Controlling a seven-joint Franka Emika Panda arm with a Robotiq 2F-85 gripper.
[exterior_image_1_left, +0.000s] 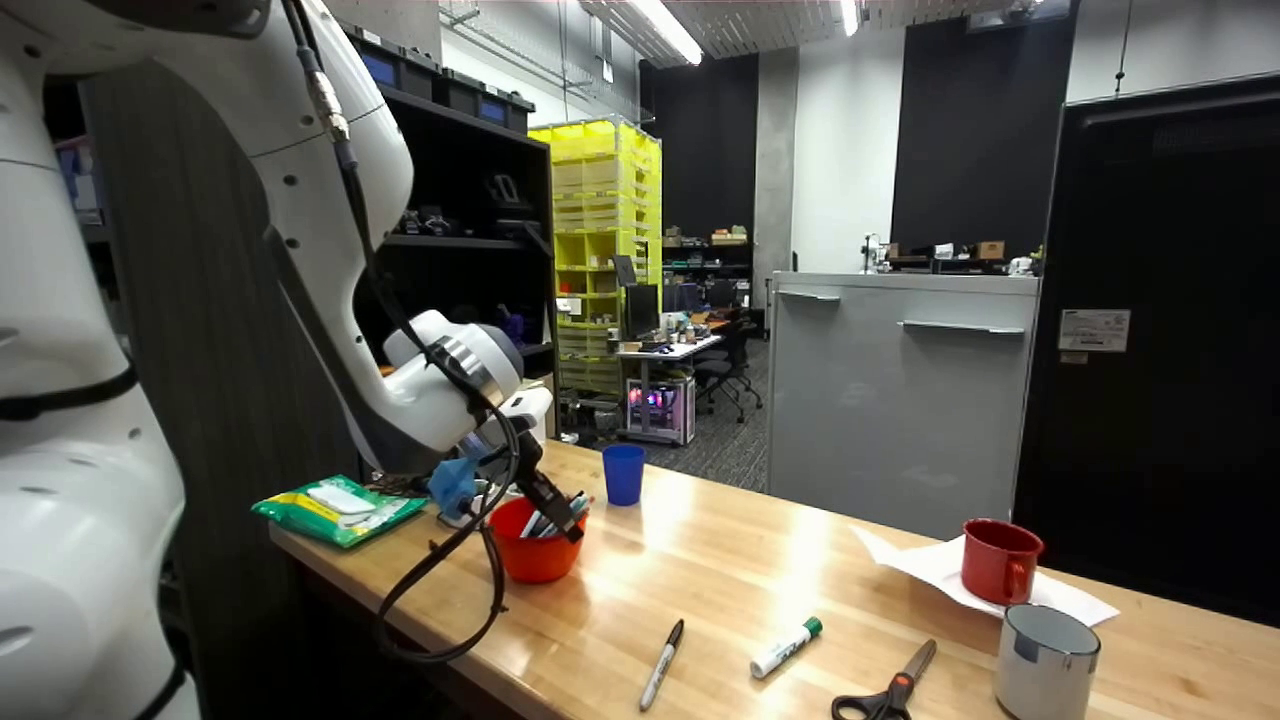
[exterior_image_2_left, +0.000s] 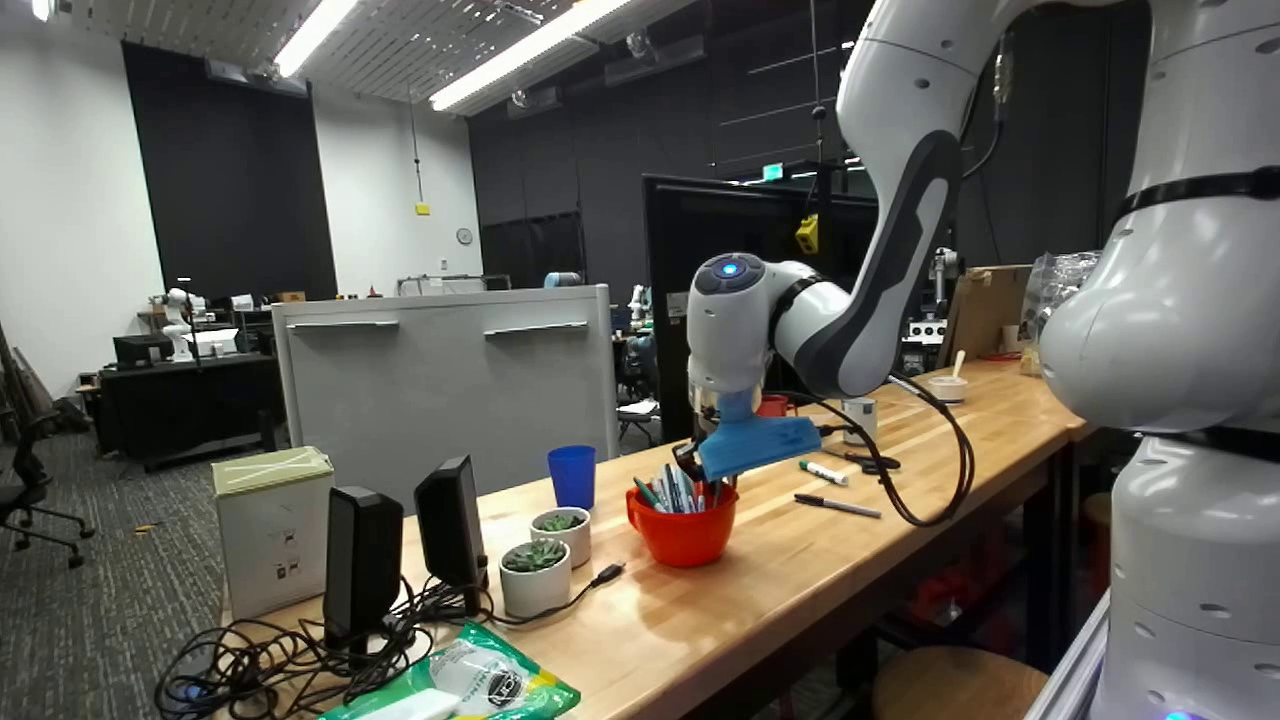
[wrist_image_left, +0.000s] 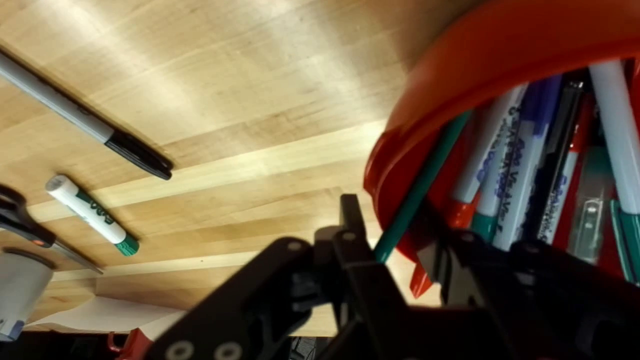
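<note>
The gripper is right at the bowl, which takes up the right side of the wrist view. Jaws are partway apart, kind of a middling gap, with the table showing between the fingers. A green pen leans across the rim, its lower end right beside the finger further left, can't tell if they actually touch. More pens are packed inside the bowl.

Left side of that same frame: a black pen lying flat up top, a marker below it, scissors at the left edge and a tin under those, partly cut off.

In an exterior view a red mug sits on some paper at lower right. The blue cup stands near the bowl in both exterior views. Two plants and a pair of speakers sit lower left in an exterior view
</note>
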